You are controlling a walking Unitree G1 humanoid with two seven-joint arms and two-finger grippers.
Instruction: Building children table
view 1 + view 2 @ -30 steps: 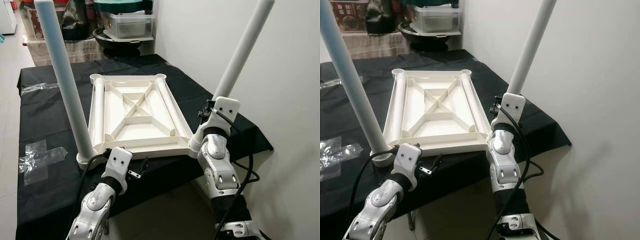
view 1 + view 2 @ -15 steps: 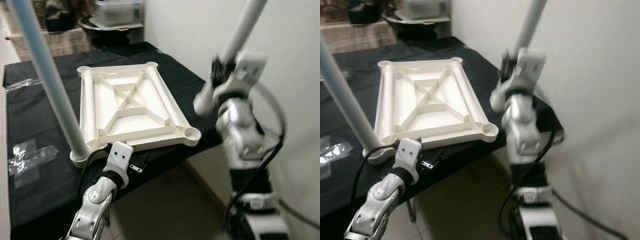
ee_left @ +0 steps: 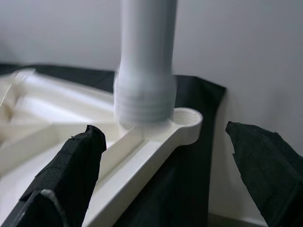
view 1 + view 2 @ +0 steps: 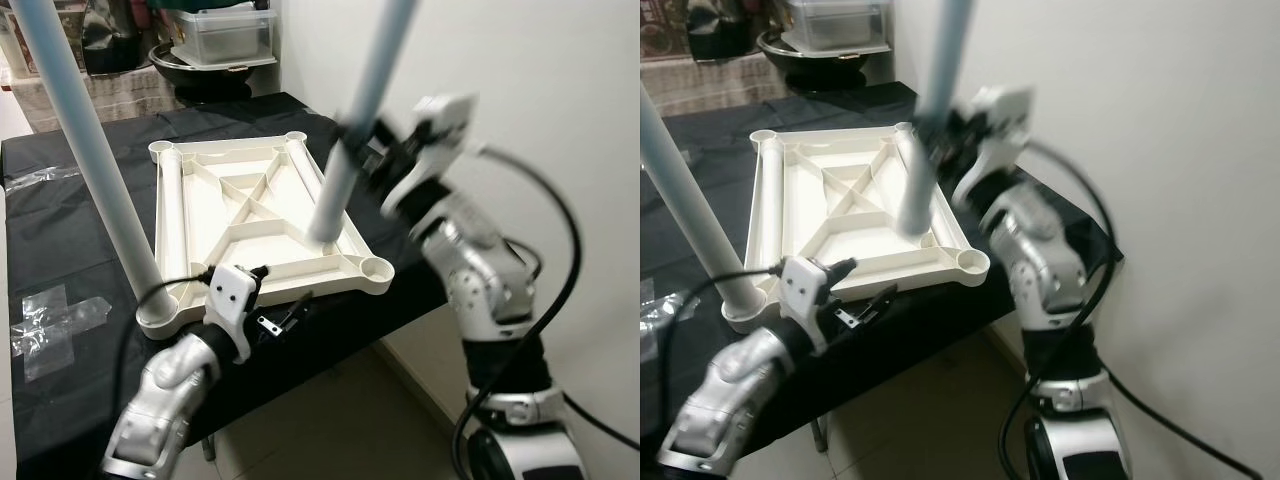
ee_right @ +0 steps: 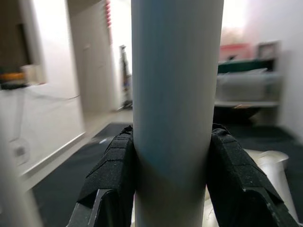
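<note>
A white plastic tabletop (image 4: 250,215) is seen lying upside down on a table covered with black cloth (image 4: 70,230), its ribbed underside facing up and a round socket at each corner. One pale blue leg (image 4: 85,150) is already stood upright in the near left corner socket. A second leg (image 4: 360,110) is clamped between the black fingers (image 5: 111,184) of the right gripper (image 4: 365,150), which is raised above the right side of the tabletop next to the white wall (image 4: 540,120); the leg is held tilted, with its lower end hanging over the inner ribs of the tabletop, clear of the empty near right socket (image 4: 376,268). In the left wrist view the ribbed end of this leg is seen just beside and above that open socket (image 3: 185,118). The left gripper (image 4: 285,318) is held low at the near edge of the table, just in front of the tabletop, with its fingers (image 3: 71,165) spread wide and nothing between them. Strips of clear tape (image 4: 55,320) are stuck on the cloth at the left. A clear plastic box (image 4: 222,35) is set on a dark round tray beyond the far end of the table.
</note>
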